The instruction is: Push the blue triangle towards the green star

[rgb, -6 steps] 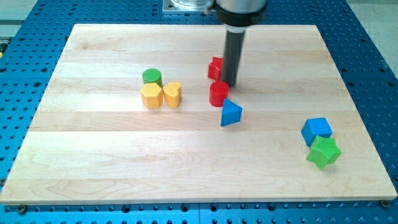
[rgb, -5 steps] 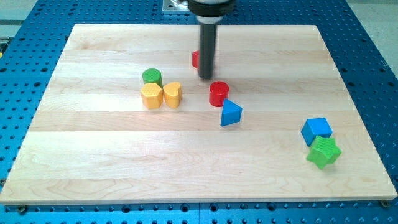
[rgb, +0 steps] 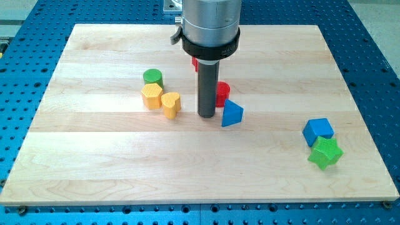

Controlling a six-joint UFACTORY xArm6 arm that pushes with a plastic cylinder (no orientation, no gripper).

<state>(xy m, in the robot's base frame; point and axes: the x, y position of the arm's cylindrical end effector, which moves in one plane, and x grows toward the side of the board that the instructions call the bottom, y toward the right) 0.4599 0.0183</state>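
On the pale wooden board [rgb: 94, 162], set upon a blue perforated table [rgb: 375, 37], my tip [rgb: 207, 115] rests just left of the blue triangle [rgb: 232, 114]; the rod carries no pincer. Behind the rod sits a red cylinder [rgb: 223, 94], partly hidden. Green star [rgb: 325, 153] lies near the board's right edge, touching a blue cube [rgb: 319, 131]. Bare board separates triangle and star.

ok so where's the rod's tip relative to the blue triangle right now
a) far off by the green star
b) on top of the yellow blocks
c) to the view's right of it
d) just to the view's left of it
d: my tip sits just to the view's left of the blue triangle, while the green star lies far off toward the view's lower right.
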